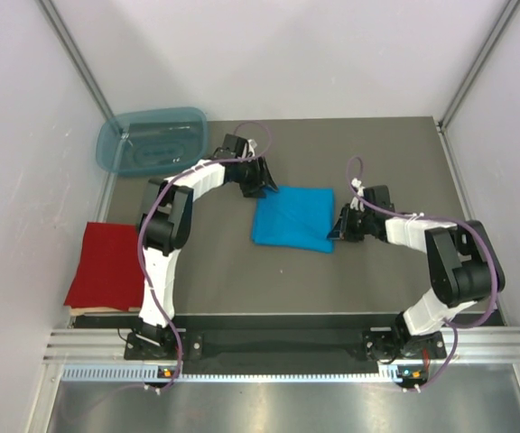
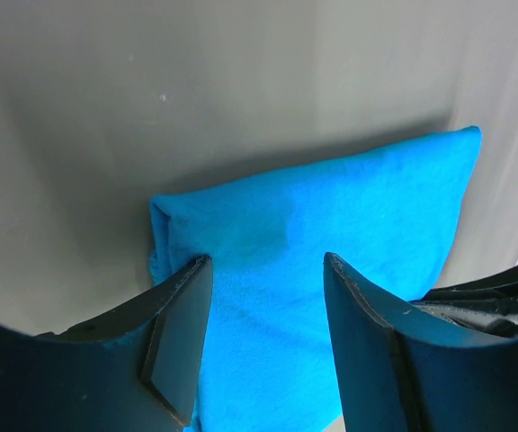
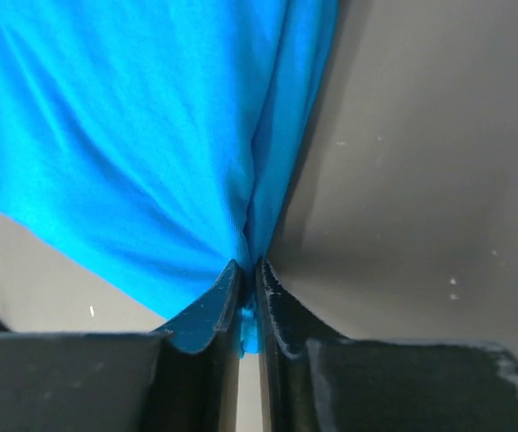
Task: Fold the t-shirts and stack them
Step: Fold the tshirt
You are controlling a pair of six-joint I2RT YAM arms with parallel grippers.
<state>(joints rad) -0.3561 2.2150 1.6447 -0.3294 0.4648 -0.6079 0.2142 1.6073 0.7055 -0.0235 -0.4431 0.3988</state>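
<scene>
The turquoise-blue t-shirt (image 1: 293, 219) lies folded into a rectangle in the middle of the table. My right gripper (image 1: 339, 225) is at its right edge, shut on a pinch of the blue t-shirt (image 3: 151, 135), and cloth shows between the closed fingers (image 3: 207, 310). Over the shirt's far-left corner my left gripper (image 1: 265, 185) stands open. Blue cloth (image 2: 331, 225) shows in the gap between its two fingers (image 2: 183, 333), with nothing gripped. The red t-shirt (image 1: 105, 266) lies flat and folded at the table's left edge, beside the left arm.
A translucent blue-green plastic tub (image 1: 152, 141) stands at the back left corner. White walls close the table on both sides, with metal posts at the back corners. The arm bases sit on a rail (image 1: 278, 345) at the near edge.
</scene>
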